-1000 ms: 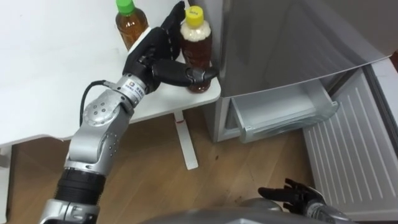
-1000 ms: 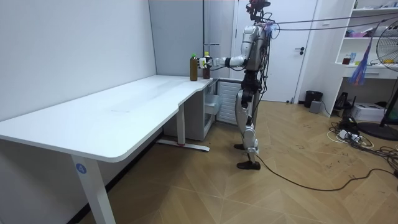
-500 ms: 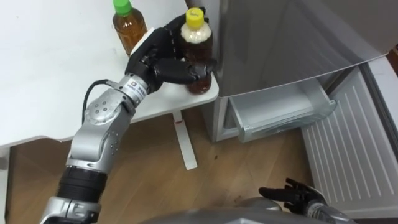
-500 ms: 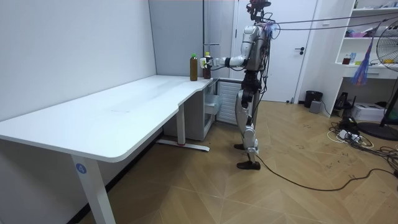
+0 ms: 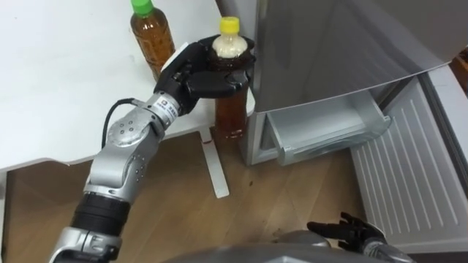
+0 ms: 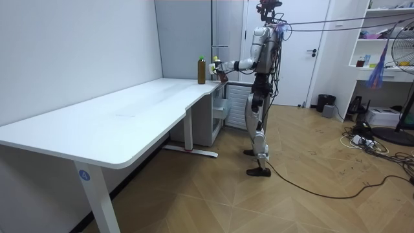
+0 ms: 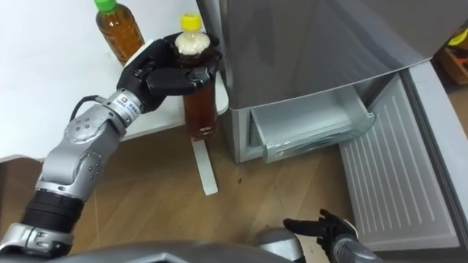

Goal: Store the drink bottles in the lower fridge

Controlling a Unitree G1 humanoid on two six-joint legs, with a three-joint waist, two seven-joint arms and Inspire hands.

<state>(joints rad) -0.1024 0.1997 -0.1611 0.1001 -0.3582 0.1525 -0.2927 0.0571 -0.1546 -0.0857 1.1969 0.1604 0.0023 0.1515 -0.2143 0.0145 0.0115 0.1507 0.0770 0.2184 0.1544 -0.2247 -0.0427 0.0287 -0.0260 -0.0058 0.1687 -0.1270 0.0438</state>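
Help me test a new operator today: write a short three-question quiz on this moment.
1. True or false: the green-capped bottle stands on the white table.
2. Fill in the blank: the fridge's lower drawer is ____ (open or shut).
3. Where is the yellow-capped bottle?
A. Standing on the table
B. Lying in the drawer
C. Gripped in the left hand, lifted off the table beside the fridge

Key: 1 true; 2 open; 3 C.
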